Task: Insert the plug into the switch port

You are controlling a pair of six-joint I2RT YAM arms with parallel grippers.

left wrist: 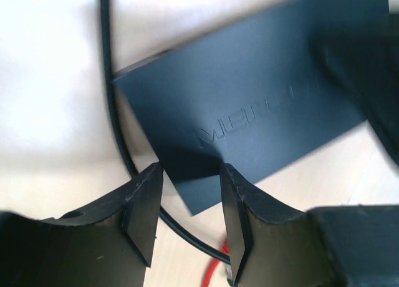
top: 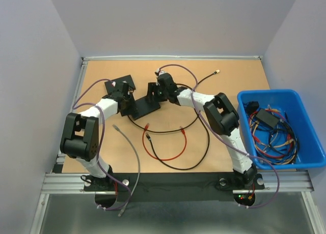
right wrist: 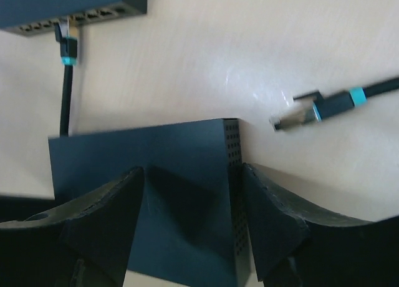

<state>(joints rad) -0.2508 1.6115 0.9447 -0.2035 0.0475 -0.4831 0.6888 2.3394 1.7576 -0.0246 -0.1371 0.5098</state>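
Right wrist view had your right gripper (right wrist: 193, 173) hanging wide open and empty over the switch (right wrist: 124, 153), loose plug (right wrist: 292, 119) lying at two o'clock, left gripper (left wrist: 190, 178) half-spread astride its corner, hold uncertain, so you needed to pinch that plug squarely behind its clip.

Flat black plastic network switch (right wrist: 81, 0) lies flat, its port row facing sideways. 1 teal-banded plug on black cable (right wrist: 67, 45) sits in a port near the switch's end. 2nd clear-tipped plug (right wrist: 298, 117), also teal-banded, lies loose on its side, well apart from the switch.
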